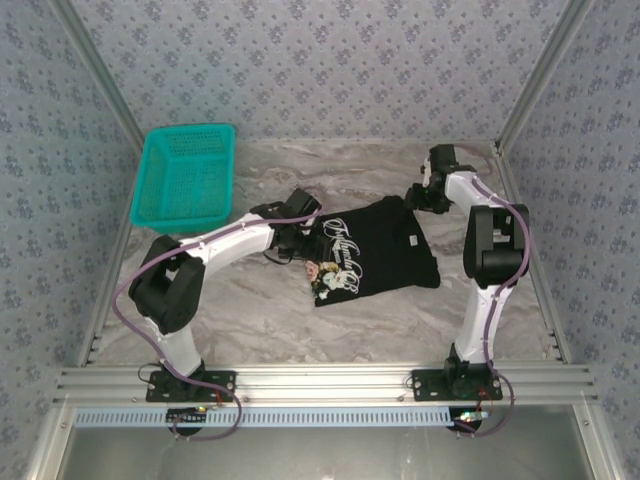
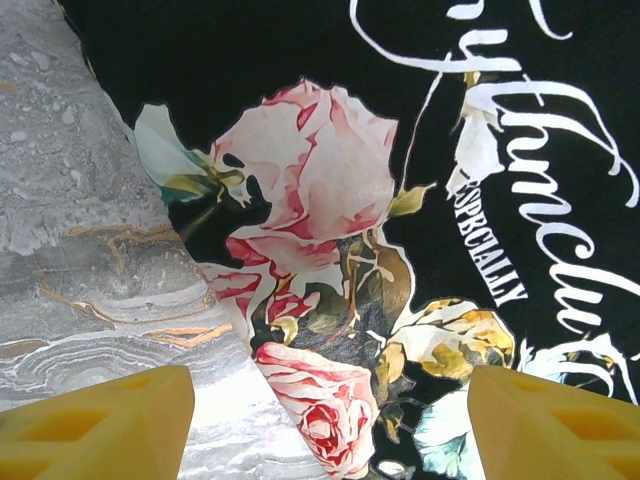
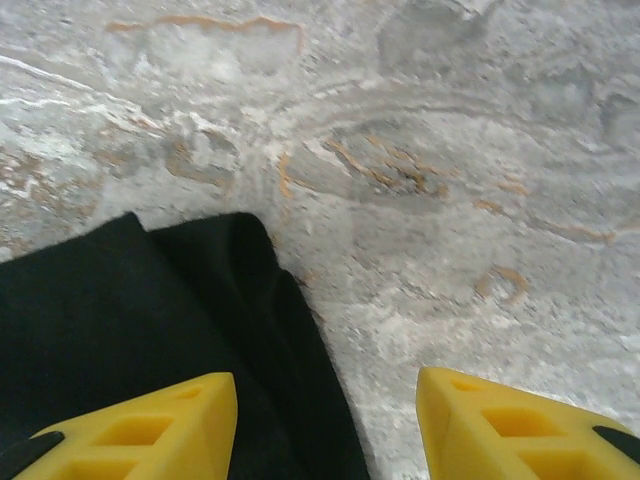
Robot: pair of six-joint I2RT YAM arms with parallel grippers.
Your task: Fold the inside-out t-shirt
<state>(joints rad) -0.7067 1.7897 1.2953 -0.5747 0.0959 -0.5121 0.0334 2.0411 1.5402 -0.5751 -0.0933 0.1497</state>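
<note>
Both stood open and empty, the left gripper (image 2: 330, 400) over the printed edge and the right gripper (image 3: 325, 400) at a far corner of the t-shirt (image 1: 375, 250) lying on the table (image 1: 260, 300), so I judged a clean pinch on the cloth edge mattered most.

t-shirt (image 2: 200, 60) lettering (image 2: 560, 170) cut off at edge, white label (image 1: 410, 240) unreadable

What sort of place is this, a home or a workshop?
Probably a robot test booth, not a home: two arms bolted to a metal rail, and patterned walls boxing in a marble-look table with a t-shirt and a basket on it.
</note>
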